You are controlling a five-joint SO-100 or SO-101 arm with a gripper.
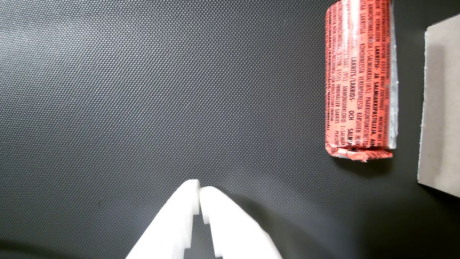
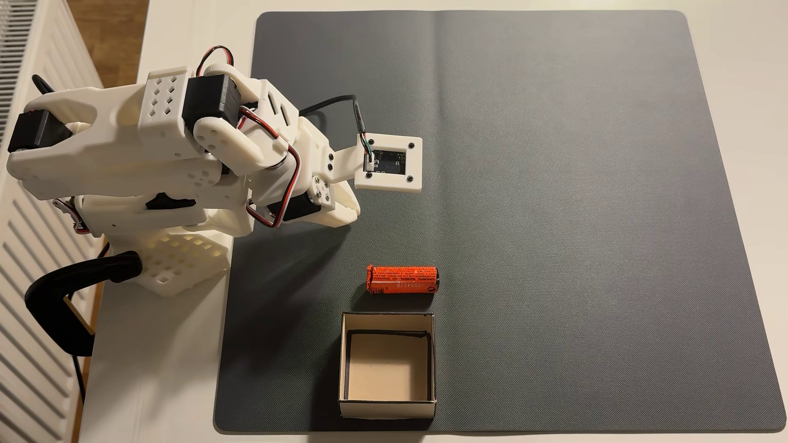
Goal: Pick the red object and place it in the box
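Wrist view: my claw (image 1: 199,190) is pinched to a hairline gap, tips nearly touching, nothing in it, over bare dark mat (image 1: 143,90). The red object (image 1: 359,77) sits well off to the upper right of that view, long axis running up-down, with the box (image 1: 440,108) wall just beyond it at the right edge.

Fixed view: the red object (image 2: 402,280) lies on its side on the mat (image 2: 554,170), just beside the near wall of the box (image 2: 387,408), apart from it, not touching. The claw (image 2: 347,208) is tucked close to my base, well apart from both. The mat covers most of the worktop (image 2: 179,362).

Handling, my read:
- Small wrapped roll, probably light. Wrapper is paper with a foil seam, one end crimped and torn, so likely soft-ish skin over a firm core.
- Round, so it can roll if I nudge it; textured mat should help hold it.
- Printed paper looks matte, decent grip expected.
- Take it mid-length, fingers across the short diameter, clear of the ragged end.
- Need to open wide first and rotate to square up with its axis.
- Moderate squeeze only; wrapper could crush or tear.
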